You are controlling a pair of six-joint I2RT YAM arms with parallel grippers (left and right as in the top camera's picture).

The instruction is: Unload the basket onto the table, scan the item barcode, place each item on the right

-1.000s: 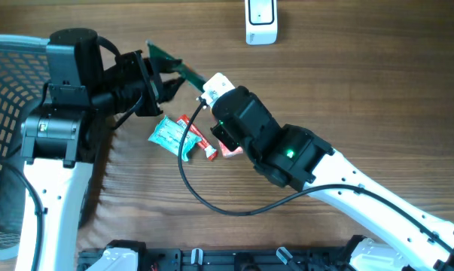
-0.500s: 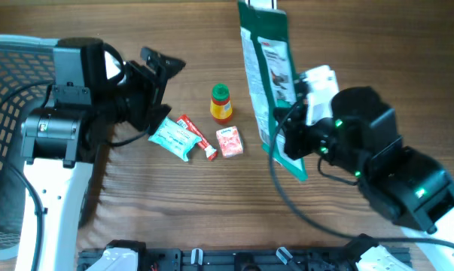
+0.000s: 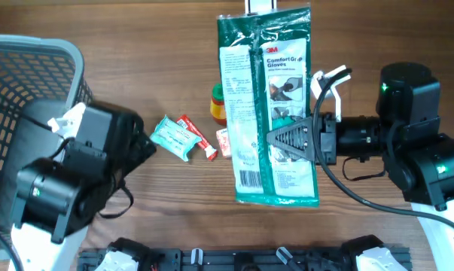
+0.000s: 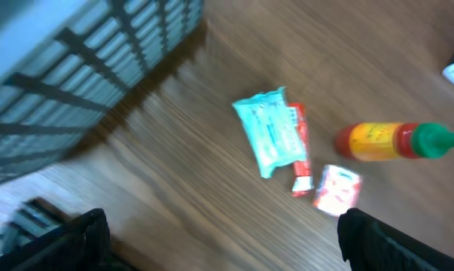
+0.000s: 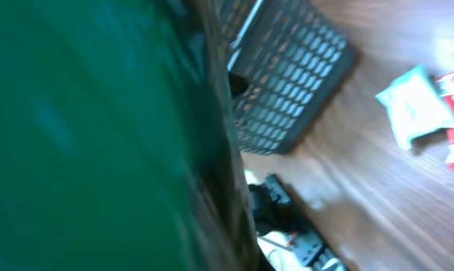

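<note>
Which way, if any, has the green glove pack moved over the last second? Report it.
Yes: the glove pack moved right, away from the basket, past the teal packet.

The glove pack (image 3: 268,105) in the black right gripper (image 3: 290,139) is dark green, with a white panel of black print, a striped barcode low on it, a red logo and white lettering. Beyond the gripper's tip lie a teal packet (image 3: 172,137), a red packet (image 3: 196,135) with white marks, a red-and-white carton (image 3: 223,141) and an orange-yellow bottle (image 3: 220,102) with a green cap. Farther out stands a dark grey basket (image 3: 31,68) with a mesh pattern. The table (image 3: 136,45) is brown with wood grain. The left gripper (image 4: 227,252) has black fingers.
</note>
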